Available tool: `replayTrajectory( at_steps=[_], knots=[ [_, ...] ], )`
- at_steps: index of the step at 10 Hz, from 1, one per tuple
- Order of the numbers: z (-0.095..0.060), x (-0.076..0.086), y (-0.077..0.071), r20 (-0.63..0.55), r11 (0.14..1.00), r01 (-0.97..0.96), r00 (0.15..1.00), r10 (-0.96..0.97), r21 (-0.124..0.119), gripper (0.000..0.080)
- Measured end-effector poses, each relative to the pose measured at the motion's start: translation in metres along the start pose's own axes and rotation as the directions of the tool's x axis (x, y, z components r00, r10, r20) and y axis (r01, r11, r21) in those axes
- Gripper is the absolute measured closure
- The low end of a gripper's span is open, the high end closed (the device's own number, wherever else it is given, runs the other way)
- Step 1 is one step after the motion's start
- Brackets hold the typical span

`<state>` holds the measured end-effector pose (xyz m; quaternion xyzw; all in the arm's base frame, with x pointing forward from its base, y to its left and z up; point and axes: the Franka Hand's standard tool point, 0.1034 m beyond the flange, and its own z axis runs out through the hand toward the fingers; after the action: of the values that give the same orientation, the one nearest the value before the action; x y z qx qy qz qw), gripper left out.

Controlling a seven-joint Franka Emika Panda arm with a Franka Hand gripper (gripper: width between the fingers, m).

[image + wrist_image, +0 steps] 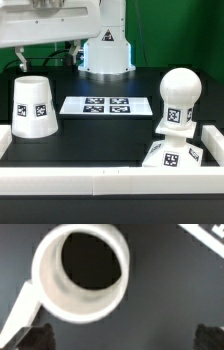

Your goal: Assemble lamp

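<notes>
1. Shade (pixel 34 106) stands mouth-up on the dark worktop (pixel 100 130), at the exterior view's left; its open rim (pixel 85 274) fills the wrist view.
2. Bulb (pixel 178 98) sits upright on the base (pixel 170 154), at the exterior view's right.
3. Gripper (pixel 125 336): fingers spread apart, empty, above the shade.

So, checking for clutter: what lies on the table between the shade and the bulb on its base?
Only the marker board lies between shade and bulb, in the exterior view.

Green backdrop (pixel 170 30) behind a black tabletop (pixel 100 135)
</notes>
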<state>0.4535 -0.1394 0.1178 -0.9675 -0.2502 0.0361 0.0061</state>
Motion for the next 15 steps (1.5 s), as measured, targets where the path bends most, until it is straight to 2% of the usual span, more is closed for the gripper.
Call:
replayTrajectory(
  at_steps=[4,9,10,11,13,14,15],
  knots=[
    [0.022,-0.019,-0.007,0.026,0.999,-0.021,0.999,0.02,0.028,0.0101],
    [0.039,-0.017,-0.014,0.043,0.999,-0.01,0.999,0.008,0.037,0.0101],
    [0.039,-0.017,-0.013,0.044,0.999,-0.006,0.999,0.004,0.037,0.0224],
    [0.039,-0.017,-0.013,0.044,0.999,-0.003,0.999,0.002,0.037,0.0224],
    [0.04,-0.019,-0.012,0.045,0.999,0.009,0.999,-0.01,0.038,0.0501],
    [0.041,-0.019,-0.011,0.045,0.999,0.01,0.999,-0.012,0.038,0.0501],
    [0.04,-0.019,-0.011,0.046,0.999,0.011,0.999,-0.013,0.039,0.0684]
  ],
)
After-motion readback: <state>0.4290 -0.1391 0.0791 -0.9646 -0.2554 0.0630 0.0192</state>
